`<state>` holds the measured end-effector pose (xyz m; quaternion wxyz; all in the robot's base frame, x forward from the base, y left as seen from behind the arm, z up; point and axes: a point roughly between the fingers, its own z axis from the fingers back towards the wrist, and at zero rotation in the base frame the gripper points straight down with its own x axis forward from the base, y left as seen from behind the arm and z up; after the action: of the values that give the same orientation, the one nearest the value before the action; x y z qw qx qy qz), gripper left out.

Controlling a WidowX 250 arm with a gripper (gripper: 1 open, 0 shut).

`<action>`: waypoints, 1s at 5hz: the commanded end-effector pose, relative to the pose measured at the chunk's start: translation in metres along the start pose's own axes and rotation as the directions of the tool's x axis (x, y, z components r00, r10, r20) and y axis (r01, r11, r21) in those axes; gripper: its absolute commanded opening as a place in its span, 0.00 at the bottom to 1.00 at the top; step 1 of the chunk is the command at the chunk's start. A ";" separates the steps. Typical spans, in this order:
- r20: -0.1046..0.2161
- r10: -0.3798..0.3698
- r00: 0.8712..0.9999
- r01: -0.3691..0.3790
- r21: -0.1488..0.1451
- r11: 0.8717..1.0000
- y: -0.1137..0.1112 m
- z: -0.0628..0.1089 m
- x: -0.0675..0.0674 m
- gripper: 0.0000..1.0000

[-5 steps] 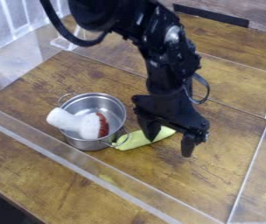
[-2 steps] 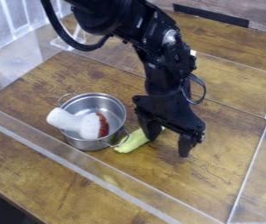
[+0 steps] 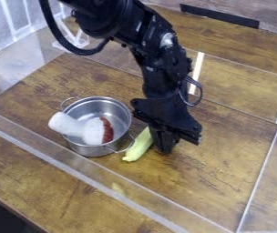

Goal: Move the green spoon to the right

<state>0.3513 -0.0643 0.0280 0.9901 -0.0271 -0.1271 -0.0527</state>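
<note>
**Barely begun: the claw has closed at the spoon, which has not yet gone right**

Evidently the task is at its first real step. The green spoon (image 3: 138,146) lies flat on the tabletop (image 3: 226,136) just below the middle of the frame, its lower end close beside the rim of the steel pot (image 3: 98,125), which sits left of centre. The claw (image 3: 166,141) points steeply down beside the spoon's upper right end, and its jaws are drawn together there; they are just right of the handle, with nothing between them. The spoon is not lifted. What remains is nearly everything: taking hold of the spoon, raising or dragging it, carrying it toward the right of the frame, and setting it down clear of the pot.

As to materials, the visible part of the spoon is a thick, tapered, matte yellow-green handle, likely plastic; its bowl cannot be made out. The pot is round, shiny brushed metal with a small side handle at its upper left, and it holds a white roll with a red patch (image 3: 87,127), soft-looking like cloth. The tabletop is dark, grainy wooden planking, bordered by low clear plastic walls (image 3: 56,159). The arm is glossy black with loose cables.
</note>
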 end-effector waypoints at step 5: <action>0.060 0.248 0.967 -0.243 -0.080 0.967 -0.021 0.039 0.009 0.00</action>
<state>0.3368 -0.0765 0.0307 0.9900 -0.0637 -0.1022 0.0731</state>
